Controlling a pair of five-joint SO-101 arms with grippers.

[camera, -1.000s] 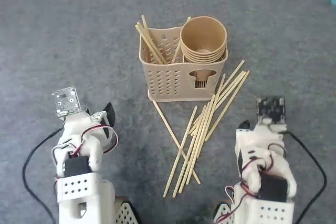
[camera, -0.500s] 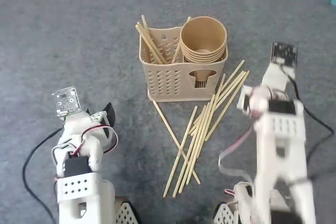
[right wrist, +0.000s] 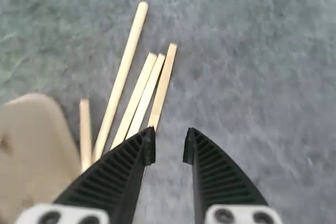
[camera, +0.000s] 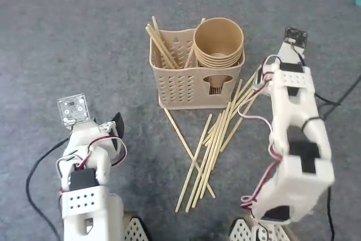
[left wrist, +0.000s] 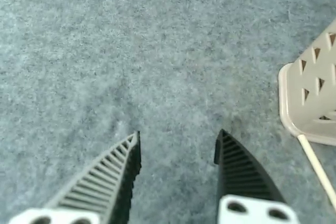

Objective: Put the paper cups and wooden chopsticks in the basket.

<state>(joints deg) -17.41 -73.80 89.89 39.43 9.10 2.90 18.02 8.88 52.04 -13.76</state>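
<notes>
A stack of paper cups (camera: 219,40) is seen already standing in the right-hand compartment of the basket (camera: 181,90), and a few chopsticks (camera: 160,46) are leaned upright in the compartment beside it. The cup part of the task is judged to be done. A loose bundle of chopsticks (camera: 217,139) is spread on the grey carpet (camera: 79,43) in front of and to the right of the basket, with some crossed over one another and the far ends fanned out near the basket's right corner.

The right claw (right wrist: 168,142) is held just above those far ends, with its fingers only slightly apart and nothing clamped between them. The chopstick tips (right wrist: 157,85) are seen just ahead of its fingertips, beside the basket's corner (right wrist: 29,140). The step in hand is judged to be the picking up of loose chopsticks.

For the next move, the claw would need to be lowered so that one or two sticks are straddled, then closed firmly, since thin round sticks are easily rolled away or pinched at an angle.

The left claw (left wrist: 178,145) is held wide apart over bare carpet, well to the left of the basket, with nothing gripped.
</notes>
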